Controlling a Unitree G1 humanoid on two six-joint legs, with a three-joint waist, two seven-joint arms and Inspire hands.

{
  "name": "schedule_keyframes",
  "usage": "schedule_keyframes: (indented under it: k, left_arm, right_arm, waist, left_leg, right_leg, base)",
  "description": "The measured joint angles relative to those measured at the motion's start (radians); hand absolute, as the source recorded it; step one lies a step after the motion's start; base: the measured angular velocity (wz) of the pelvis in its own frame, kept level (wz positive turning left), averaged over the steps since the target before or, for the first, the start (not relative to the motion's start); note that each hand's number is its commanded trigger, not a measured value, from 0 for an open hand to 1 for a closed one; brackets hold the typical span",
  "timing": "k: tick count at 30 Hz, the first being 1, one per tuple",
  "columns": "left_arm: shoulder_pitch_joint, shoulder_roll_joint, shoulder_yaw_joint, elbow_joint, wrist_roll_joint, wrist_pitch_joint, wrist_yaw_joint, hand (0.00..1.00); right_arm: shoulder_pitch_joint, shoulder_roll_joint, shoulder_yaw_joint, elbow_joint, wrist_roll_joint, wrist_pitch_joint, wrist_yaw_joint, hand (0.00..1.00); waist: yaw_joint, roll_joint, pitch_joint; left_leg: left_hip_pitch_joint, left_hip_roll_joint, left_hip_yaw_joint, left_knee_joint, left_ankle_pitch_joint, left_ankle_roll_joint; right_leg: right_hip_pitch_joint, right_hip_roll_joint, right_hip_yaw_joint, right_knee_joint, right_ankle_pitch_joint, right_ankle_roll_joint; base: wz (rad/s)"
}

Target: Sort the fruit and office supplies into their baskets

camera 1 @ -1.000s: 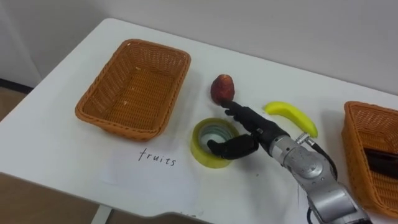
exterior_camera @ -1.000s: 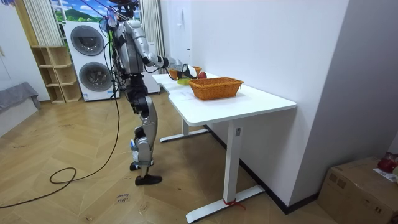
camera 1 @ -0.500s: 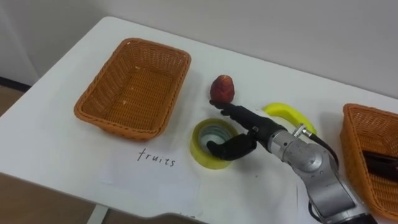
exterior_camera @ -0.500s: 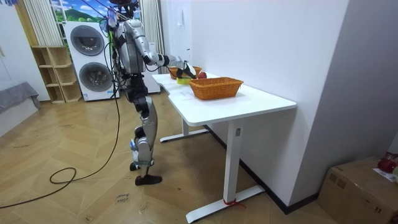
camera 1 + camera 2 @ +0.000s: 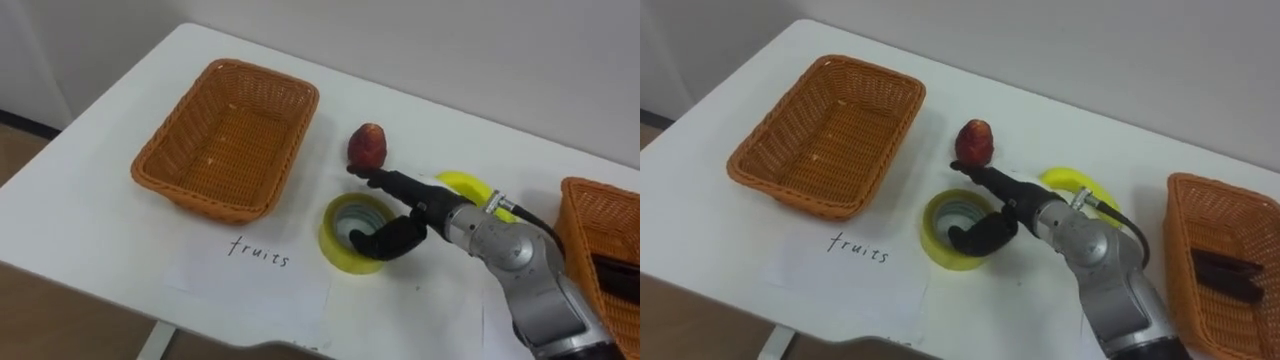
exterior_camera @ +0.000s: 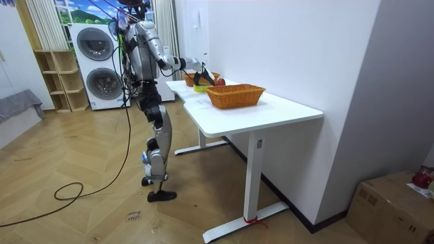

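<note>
The robot stands upright at the long side of the white counter (image 6: pixel 271 108), with its right arm reaching over the top. Nearest to it on the counter lies a white sheet of paper (image 5: pixel 250 285) with a handwritten word on it. Just beyond the sheet's far right corner, a yellow tape roll (image 5: pixel 335 240) lies flat with its hole upward.

The right robot hand (image 5: pixel 420 212) hangs over the roll's right side, released and grasping nothing. Its fingers (image 5: pixel 390 184) are straight and point away and to the left, toward the red fruit (image 5: pixel 367 145). The fingertips are at the fruit's near end, but it cannot be told whether they touch it. The thumb curves down over the roll's right rim, apart from the fingers.

The red fruit is oval and sits on the bare counter just past the roll, its long axis running away from the robot. To its right lies the banana (image 5: pixel 460 183), partly hidden behind the wrist. Its long axis runs left to right, with the right end slanting slightly nearer.

A wicker basket (image 5: pixel 225 140) stands to the left of the fruit, its long axis running away and slightly rightward. At the right edge, a second wicker basket (image 5: pixel 585 240) holds a dark flat thing (image 5: pixel 1225 272).
</note>
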Motion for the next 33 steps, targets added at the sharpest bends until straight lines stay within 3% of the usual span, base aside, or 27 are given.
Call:
schedule_keyframes:
  k: [3,4,5,6,12,18,33]
  left_arm:
    - [-0.008,0.002,-0.001,0.0,0.0,0.0,0.003,0.0]
    - [-0.01,0.003,-0.001,0.0,0.0,0.0,0.003,0.0]
    - [-0.01,0.003,-0.001,0.0,0.0,0.0,0.003,0.0]
    - [-0.011,0.006,-0.002,0.0,0.0,0.0,0.004,0.0]
    - [-0.017,0.024,-0.014,0.0,0.0,0.001,0.004,0.0]
    - [-0.027,0.029,-0.018,0.0,0.0,-0.001,0.004,0.0]
    - [-0.047,0.032,-0.019,0.017,0.0,-0.004,0.003,0.0]
  right_arm:
    - [-0.002,-0.002,0.0,0.007,0.0,0.007,0.0,0.0]
    - [-0.004,-0.002,0.0,0.009,0.0,0.011,0.0,0.09]
    - [-0.006,-0.002,0.0,0.011,-0.001,0.013,0.0,0.75]
    - [-0.015,-0.003,0.0,0.024,-0.001,0.013,0.003,1.0]
    - [-0.051,-0.021,0.005,0.046,-0.001,0.026,0.034,1.0]
    - [-0.059,-0.047,0.011,0.064,-0.055,0.032,0.044,1.0]
    - [-0.059,-0.06,0.008,0.067,-0.121,0.042,0.065,1.0]
  waist:
    - [-0.001,-0.004,0.0015]
    - [-0.001,-0.005,0.0019]
    - [-0.001,-0.006,0.0022]
    - [-0.002,-0.007,0.0031]
    - [0.007,-0.02,0.0102]
    - [0.02,-0.022,0.0108]
    - [0.022,-0.019,0.0107]
  left_leg:
    - [0.0,0.0,-0.002,0.002,0.0,0.0]
    - [0.0,0.0,-0.002,0.001,0.0,0.0]
    - [0.0,-0.001,-0.003,0.001,0.0,0.0]
    - [-0.001,-0.001,-0.004,-0.001,0.0,0.0]
    - [-0.002,-0.002,-0.007,-0.002,0.001,-0.001]
    - [-0.002,-0.003,-0.013,0.0,0.001,0.0]
    - [-0.002,-0.001,-0.013,-0.002,0.002,0.0]
  right_leg:
    - [0.001,0.0,0.001,0.0,0.0,0.0]
    - [0.001,0.0,0.001,0.0,0.0,0.0]
    - [0.001,0.0,0.001,0.0,0.0,0.0]
    - [0.002,0.001,0.001,0.0,0.0,0.0]
    - [0.002,0.004,0.001,0.0,0.0,0.0]
    - [0.001,0.003,0.002,0.0,0.0,0.0]
    - [0.0,0.001,0.004,0.0,0.0,0.0]
  base:
    - [0.0]
    - [0.0]
    - [0.0]
    - [0.0]
    - [0.01]
    - [0.03]
    - [0.0]
